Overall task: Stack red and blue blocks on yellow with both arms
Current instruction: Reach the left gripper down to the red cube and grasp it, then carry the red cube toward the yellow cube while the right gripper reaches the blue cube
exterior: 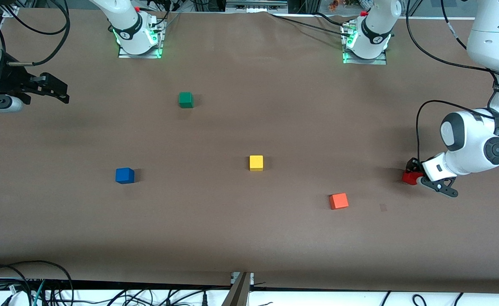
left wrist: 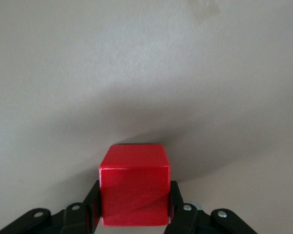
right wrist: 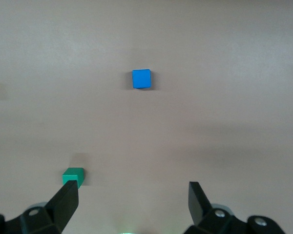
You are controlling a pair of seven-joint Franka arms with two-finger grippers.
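My left pincer (exterior: pixel 417 177) is clamped on the red block (left wrist: pixel 134 185) at the left arm's end of the tabletop (exterior: pixel 249 238). My right pincer (right wrist: pixel 134 204) waits spread wide. The blue block (exterior: pixel 124 175) and yellow cube (exterior: pixel 256 162) sit well apart.
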